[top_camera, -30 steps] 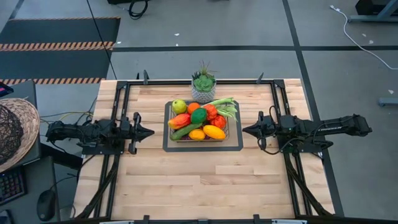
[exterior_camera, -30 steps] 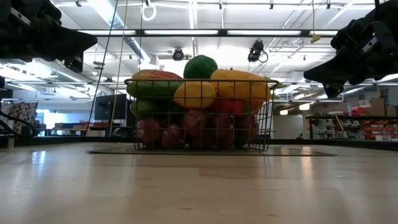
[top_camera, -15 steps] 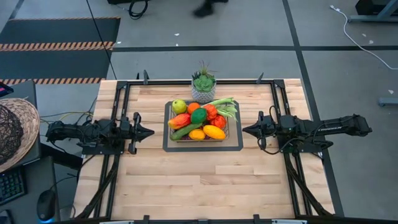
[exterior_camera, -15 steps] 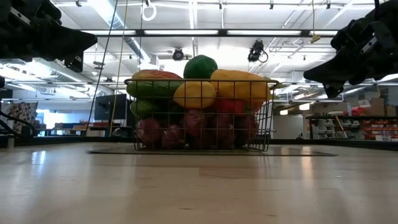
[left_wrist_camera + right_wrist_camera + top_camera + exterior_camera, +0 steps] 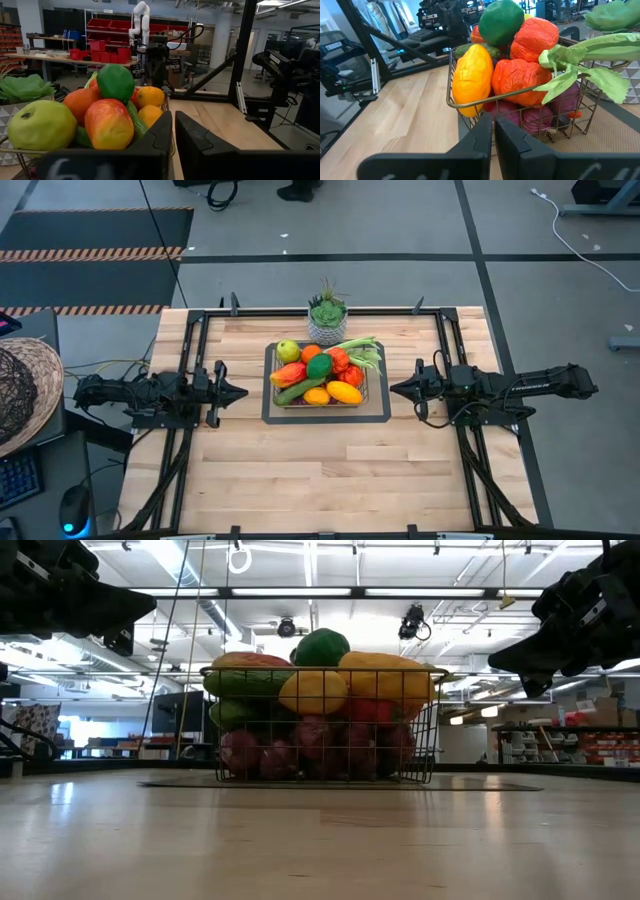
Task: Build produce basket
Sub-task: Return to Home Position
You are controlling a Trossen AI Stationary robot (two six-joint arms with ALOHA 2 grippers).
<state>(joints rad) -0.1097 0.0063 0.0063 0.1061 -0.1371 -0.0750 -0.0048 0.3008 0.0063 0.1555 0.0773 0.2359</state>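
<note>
The dark wire basket (image 5: 274, 394) stands on a dark mat (image 5: 326, 415) at the table's middle, heaped with produce (image 5: 322, 373): a green apple (image 5: 39, 125), orange and yellow fruits, a leek (image 5: 590, 55) over the rim. In the low view the basket (image 5: 325, 772) rests flat on the mat. My left gripper (image 5: 243, 391) hovers shut left of the basket, my right gripper (image 5: 393, 389) shut to its right; both point level at it, holding nothing. The wrist views show the shut fingers of the left (image 5: 173, 131) and right (image 5: 493, 134).
A potted green succulent (image 5: 327, 317) stands just behind the basket near the far edge. Black frame rails (image 5: 192, 350) run along the table's left, right and far sides. The near half of the wooden table (image 5: 320, 480) is bare.
</note>
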